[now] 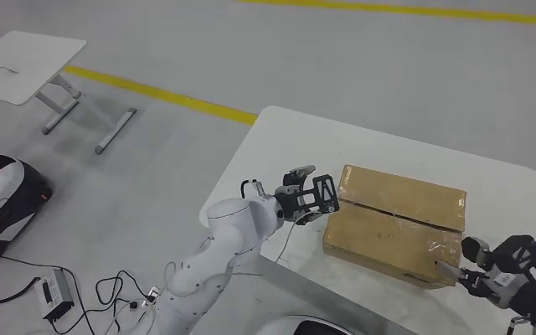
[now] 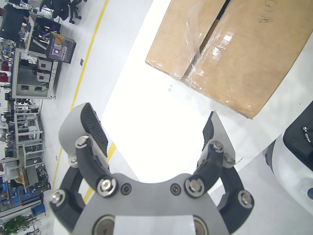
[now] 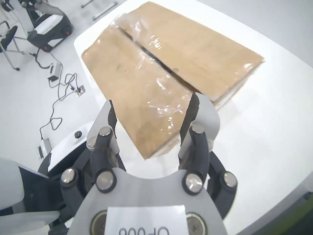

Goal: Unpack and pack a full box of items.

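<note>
The left tool [image 2: 149, 121] stands open and empty, just off one short end of the box [image 1: 394, 222]. The right tool [image 3: 152, 106], open too, hangs at the opposite end, by the near corner. The box lies closed on the worktop [image 1: 276, 142], its long axis and taped seam [image 1: 402, 215] running from one tool to the other. Neither looks nearer.

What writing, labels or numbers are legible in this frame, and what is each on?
Pen scrawl on the top flap of the box: handwriting too unclear to read.
White label behind the right gripper: upside down and cut off at the picture's edge, so not readable whole.
</note>
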Robot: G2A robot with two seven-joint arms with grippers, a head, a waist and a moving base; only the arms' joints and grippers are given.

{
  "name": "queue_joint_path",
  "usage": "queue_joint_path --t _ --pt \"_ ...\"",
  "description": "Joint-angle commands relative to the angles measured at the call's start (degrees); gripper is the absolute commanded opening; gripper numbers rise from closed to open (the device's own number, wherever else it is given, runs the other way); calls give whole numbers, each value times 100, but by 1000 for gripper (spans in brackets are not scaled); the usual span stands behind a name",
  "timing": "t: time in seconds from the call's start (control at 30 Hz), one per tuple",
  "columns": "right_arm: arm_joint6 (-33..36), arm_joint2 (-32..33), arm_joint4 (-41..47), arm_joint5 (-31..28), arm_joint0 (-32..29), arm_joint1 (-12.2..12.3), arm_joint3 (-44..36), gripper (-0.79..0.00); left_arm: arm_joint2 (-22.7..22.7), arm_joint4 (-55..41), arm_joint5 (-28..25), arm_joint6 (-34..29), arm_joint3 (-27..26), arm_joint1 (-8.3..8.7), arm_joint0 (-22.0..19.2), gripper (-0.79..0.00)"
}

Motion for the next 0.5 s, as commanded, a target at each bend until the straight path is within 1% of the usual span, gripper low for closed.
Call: queue_joint_path --t 0.0,0.07,0.1,0.13,0.17,0.2,0.37,0.47 --pt "-84 -239 -369 114 46 -9 -131 -206 16 -1 8 3 4 6 -6 0" --pt "-200 -525 -512 240 159 -26 -135 -252 23 -4 13 2 3 13 -10 0" --pt "-235 -653 -709 358 267 -34 -114 -292 17 -12 32 0 -2 16 -8 0" --pt "-295 -810 -856 473 371 -46 -78 -406 5 -14 54 -5 -11 20 -5 0" --pt "-366 -980 -978 589 487 -62 -22 -425 -13 -17 79 -13 -16 24 5 0" --pt "-421 -1152 -1075 676 606 -78 38 -434 -33 -23 102 -21 -20 28 17 0" --pt "-586 -1926 -1658 1104 1224 -163 401 -425 -168 -85 156 -31 -56 57 104 0" --pt "-617 -2289 -1863 1211 1497 -209 539 -413 -219 -104 160 -18 -70 74 149 0"
